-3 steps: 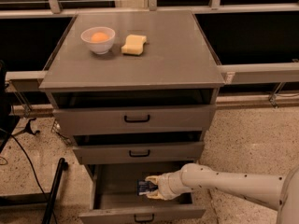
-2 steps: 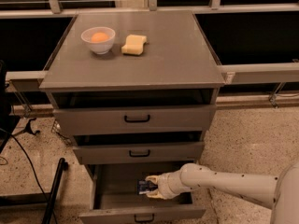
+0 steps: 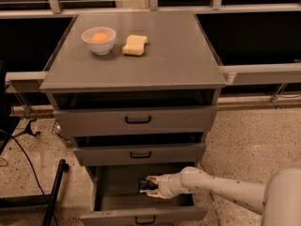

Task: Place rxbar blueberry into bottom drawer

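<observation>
Gripper (image 3: 149,186) is down inside the bottom drawer (image 3: 117,202), right of centre over the drawer floor, at the end of your white arm (image 3: 221,188), which reaches in from the lower right. It's clamped on the rxbar blueberry (image 3: 142,185): you can see a dark wrapper sticking out leftward, one finger above it and one below. You can't tell if the bar touches the drawer floor or hangs just above it.

Bottom drawer stands wide open, with its front panel and small black handle (image 3: 145,219) at the lower edge of the view. Middle drawer (image 3: 138,153) is out a little and the top drawer (image 3: 136,120) slightly, both showing a dark gap above the front.

On the grey tabletop (image 3: 178,55) you've got a white bowl (image 3: 99,42) near the back left corner with an orange round item (image 3: 99,36) inside. A yellow sponge (image 3: 135,45) lies just right of the bowl, apart from it.

On the speckled floor (image 3: 249,145), left of the cabinet, there's a black pole (image 3: 54,194) leaning and a black cable (image 3: 21,157).
</observation>
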